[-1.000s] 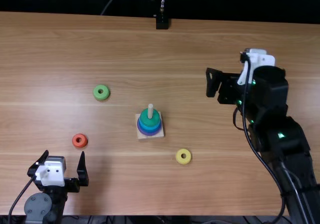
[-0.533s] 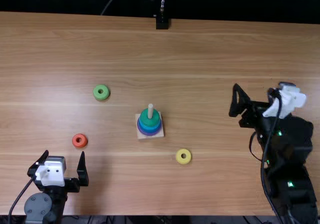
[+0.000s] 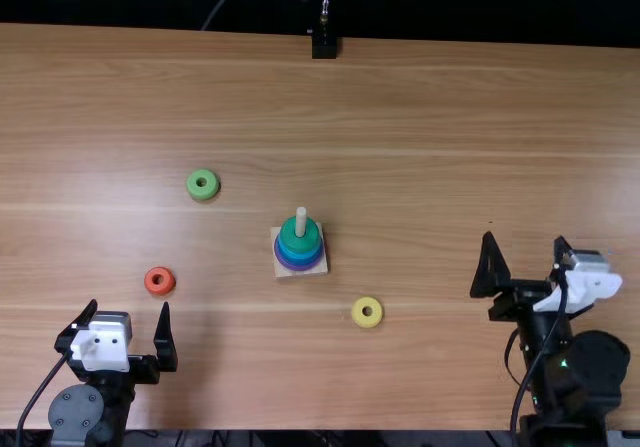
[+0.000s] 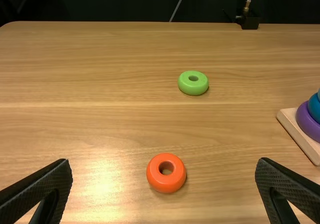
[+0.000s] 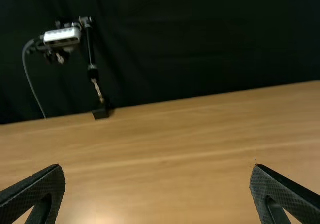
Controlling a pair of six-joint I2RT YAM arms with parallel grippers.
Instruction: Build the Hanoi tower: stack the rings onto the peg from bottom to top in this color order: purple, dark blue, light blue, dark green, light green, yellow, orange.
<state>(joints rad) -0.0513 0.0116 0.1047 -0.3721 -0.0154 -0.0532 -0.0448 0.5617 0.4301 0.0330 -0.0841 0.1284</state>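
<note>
- Change: right gripper (image 3: pixel 525 237) has pulled back from farther over the table (image 3: pixel 400 97) toward the near edge, on the right side. Left gripper (image 3: pixel 130 303) unmoved. Rings and tower same places as in the earlier frames.
- Jaws: both grippers have their fingers well apart, nothing between the tips in either wrist view.
- Tower: purple ring (image 4: pixel 306 124) on the wooden base (image 4: pixel 292 124), dark blue ring (image 4: pixel 314 108) above it, then light blue ring (image 3: pixel 301 256), dark green ring (image 3: pixel 300 239) on top. Peg (image 3: pixel 301 215) sticks up out of it.
- Loose, flat on table: light green ring (image 3: pixel 209 192), beyond the orange ring (image 3: pixel 160 290), both on the left side; yellow ring (image 3: pixel 367 322) just right of the base, on its near side.
- Meaning: four in order, three to go. Right arm looks to be backing off, probably leaving the next pick to the left.
- Next: light green, likely left arm's job. It should reach past orange without nudging it, then center the hole over the peg; a low approach could knock the tower.
</note>
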